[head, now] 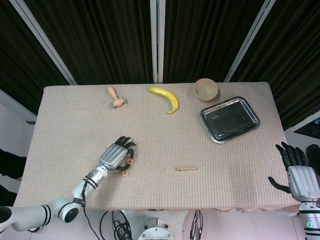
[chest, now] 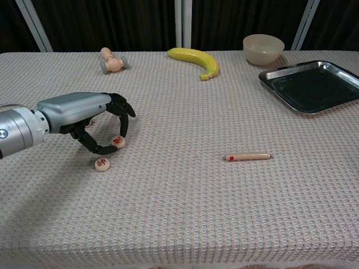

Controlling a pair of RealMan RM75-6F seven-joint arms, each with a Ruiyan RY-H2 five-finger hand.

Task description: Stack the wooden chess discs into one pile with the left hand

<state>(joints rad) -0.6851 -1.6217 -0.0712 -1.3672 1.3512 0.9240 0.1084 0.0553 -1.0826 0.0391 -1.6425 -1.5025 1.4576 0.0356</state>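
You are at the pick-up step: your left robot hand (chest: 92, 115) arches over the farther chess disc (chest: 118, 141), fingers curled around it and seemingly touching, yet whether it is truly grasped cannot be told. The nearer chess disc (chest: 102, 163) lies just beside, apart, on the counter (chest: 185, 196) — nothing is stacked. Next, probably, pinch firmly, lift, and set it squarely on another. Your right robot hand (head: 299, 176) waits off the counter's edge, fingers spread, holding nothing.
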